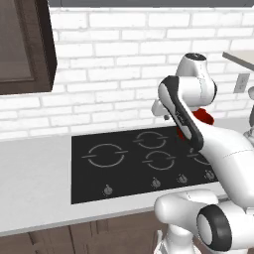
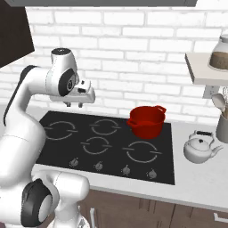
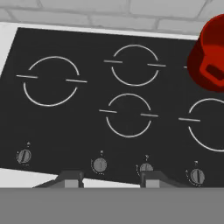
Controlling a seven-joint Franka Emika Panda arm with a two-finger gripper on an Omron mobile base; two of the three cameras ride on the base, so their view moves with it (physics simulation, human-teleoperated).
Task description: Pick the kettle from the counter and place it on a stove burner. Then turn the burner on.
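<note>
Kettle [image 2: 201, 147] sits on the counter [image 2: 196, 178] off the cooktop's [image 2: 107, 138] right edge, my claw [image 2: 74, 105] part-spread, empty, above the cooktop.

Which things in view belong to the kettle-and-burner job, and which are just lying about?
Job:
kettle, standing on the counter
large stove burner
knobs
gripper, holding nothing

Lying about:
red pot on the back burner
utensil holder
glass jar on the shelf

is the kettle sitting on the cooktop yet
No, the kettle stands on the counter, right of the cooktop.
</note>
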